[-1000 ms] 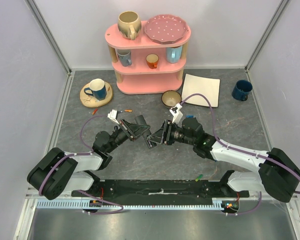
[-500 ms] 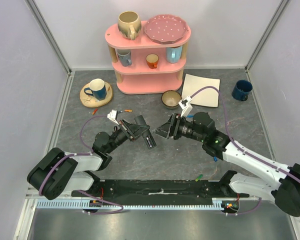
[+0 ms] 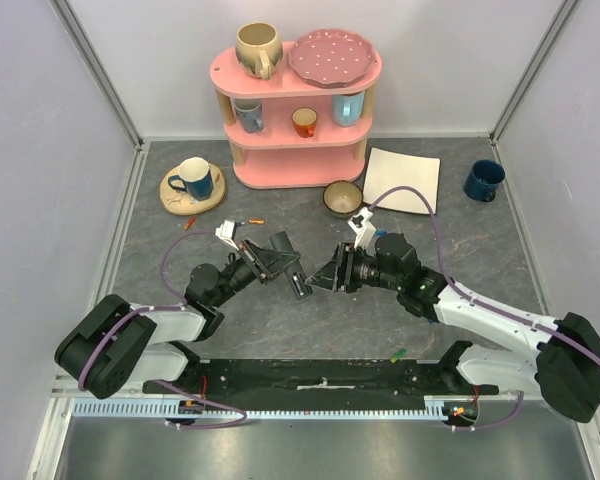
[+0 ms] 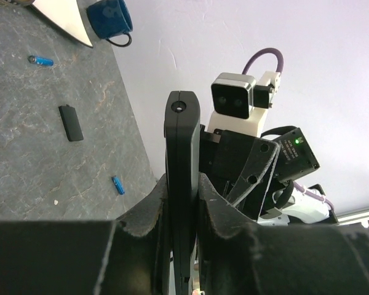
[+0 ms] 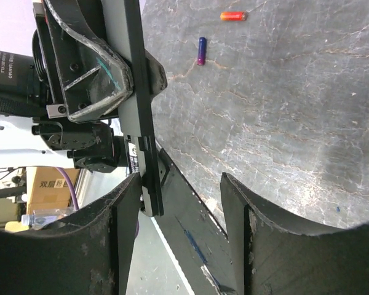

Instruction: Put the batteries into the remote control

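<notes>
My left gripper is shut on the remote control, a flat black slab held off the table. In the left wrist view the remote control stands edge-on between the fingers. My right gripper faces it, open. In the right wrist view the remote control's end lies just inside one finger of the right gripper, with a wide gap to the other. Loose batteries lie on the table: an orange one, a blue-purple one, two blue ones, a green one.
A small black flat piece lies on the grey table. At the back stand a pink shelf with mugs and a plate, a bowl, a white napkin, a blue mug and a mug on a coaster.
The right gripper drew back from the remote control, then came in again toward its end, with the jaws still open. The left gripper kept its hold and barely moved.
</notes>
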Available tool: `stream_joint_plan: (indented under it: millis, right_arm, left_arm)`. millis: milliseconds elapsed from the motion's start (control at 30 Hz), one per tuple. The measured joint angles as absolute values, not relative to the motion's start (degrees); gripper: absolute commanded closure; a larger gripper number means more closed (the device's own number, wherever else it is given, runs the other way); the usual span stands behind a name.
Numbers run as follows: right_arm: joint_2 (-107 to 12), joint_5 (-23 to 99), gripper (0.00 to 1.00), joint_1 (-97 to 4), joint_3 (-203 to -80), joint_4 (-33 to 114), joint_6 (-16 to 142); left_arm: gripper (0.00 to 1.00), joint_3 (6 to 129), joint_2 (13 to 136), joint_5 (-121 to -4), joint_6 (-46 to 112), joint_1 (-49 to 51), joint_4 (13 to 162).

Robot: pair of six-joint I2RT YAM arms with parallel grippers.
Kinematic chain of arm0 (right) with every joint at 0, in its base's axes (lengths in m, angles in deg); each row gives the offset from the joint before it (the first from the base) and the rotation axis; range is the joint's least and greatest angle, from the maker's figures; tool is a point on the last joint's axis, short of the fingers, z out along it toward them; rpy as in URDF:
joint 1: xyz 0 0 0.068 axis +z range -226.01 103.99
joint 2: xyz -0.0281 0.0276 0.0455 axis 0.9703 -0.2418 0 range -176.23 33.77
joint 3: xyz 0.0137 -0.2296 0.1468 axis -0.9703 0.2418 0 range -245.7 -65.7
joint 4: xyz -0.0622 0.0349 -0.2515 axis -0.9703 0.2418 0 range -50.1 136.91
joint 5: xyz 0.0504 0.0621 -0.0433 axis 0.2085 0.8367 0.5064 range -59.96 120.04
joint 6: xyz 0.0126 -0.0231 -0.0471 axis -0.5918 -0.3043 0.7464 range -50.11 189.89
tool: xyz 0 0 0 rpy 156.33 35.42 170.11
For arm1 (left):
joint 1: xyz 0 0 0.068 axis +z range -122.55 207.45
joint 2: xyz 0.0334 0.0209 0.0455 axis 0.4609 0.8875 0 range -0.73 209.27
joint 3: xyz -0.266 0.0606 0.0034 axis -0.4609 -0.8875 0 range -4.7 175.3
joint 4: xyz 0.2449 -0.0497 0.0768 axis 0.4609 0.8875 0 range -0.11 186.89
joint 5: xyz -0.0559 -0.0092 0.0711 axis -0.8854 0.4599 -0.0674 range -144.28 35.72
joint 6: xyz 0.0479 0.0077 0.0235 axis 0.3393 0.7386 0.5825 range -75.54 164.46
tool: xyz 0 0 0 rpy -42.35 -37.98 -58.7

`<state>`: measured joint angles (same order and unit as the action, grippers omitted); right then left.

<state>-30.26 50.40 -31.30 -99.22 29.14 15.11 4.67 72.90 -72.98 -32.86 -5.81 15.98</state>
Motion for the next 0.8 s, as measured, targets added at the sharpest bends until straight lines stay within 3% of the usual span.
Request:
stream_joint_plan:
  millis: [233,467,800]
  right_arm:
    - [-33.42,53.75,0.39,-31.3,-98.04,22.06,12.55]
    - [-36.73,55.96,0.46,-31.28,-97.21,15.76,9.93]
    - [-35.52,55.61,0.34,-31.32,-97.74,18.98,12.0]
  left_arm:
    - [0.98,5.06,73.97,-74.18,-32.86,-5.79,16.01]
    - [0.98,5.98,74.25,-74.42,-32.88,-5.79,15.98]
    - [0.98,6.07,74.27,-74.95,-32.84,-5.79,15.98]
